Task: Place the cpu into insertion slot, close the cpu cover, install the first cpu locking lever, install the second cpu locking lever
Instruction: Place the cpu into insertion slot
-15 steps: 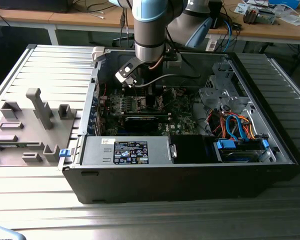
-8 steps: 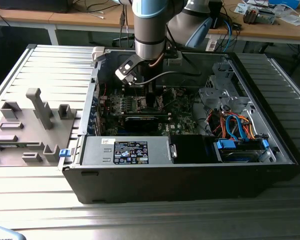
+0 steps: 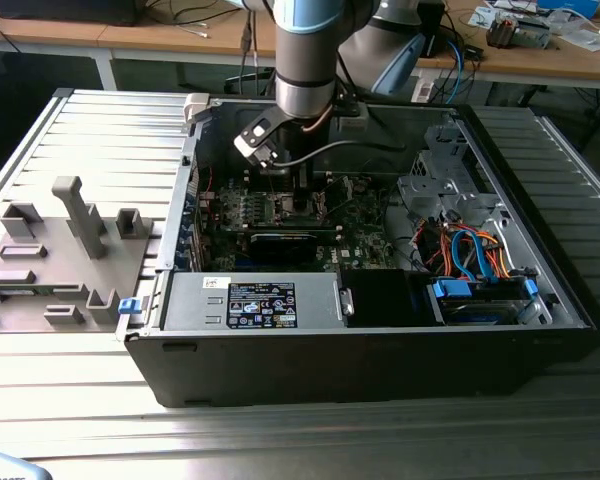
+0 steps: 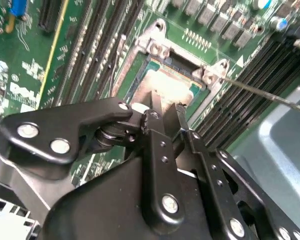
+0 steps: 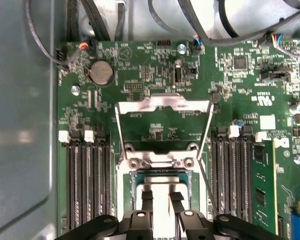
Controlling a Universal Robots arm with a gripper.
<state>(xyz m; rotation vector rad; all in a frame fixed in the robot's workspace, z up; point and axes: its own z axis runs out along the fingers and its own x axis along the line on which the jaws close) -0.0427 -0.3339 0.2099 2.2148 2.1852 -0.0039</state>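
Observation:
My gripper (image 3: 298,195) reaches down into the open computer case, right over the insertion slot (image 5: 135,186) on the green motherboard. The cpu (image 5: 161,183) lies flat in the slot, silver top up, also seen in the second wrist view (image 4: 172,87). Both black fingertips (image 5: 147,196) hover just above the chip, a narrow gap apart, with nothing between them. The gripper (image 5: 161,196) (image 4: 168,114) is mostly shut. The cpu cover (image 5: 162,104) stands flipped up on its hinge, beyond the slot. A thin metal locking lever (image 4: 260,92) (image 5: 206,176) juts out beside the slot, unlatched.
Long memory slots (image 5: 87,180) flank the socket, with a green memory stick (image 5: 262,185) on one side. A coin battery (image 5: 101,73) and cables lie beyond the cover. The case holds a power supply (image 3: 270,300) and a drive bay with blue cables (image 3: 470,260). A grey fixture (image 3: 60,240) sits outside.

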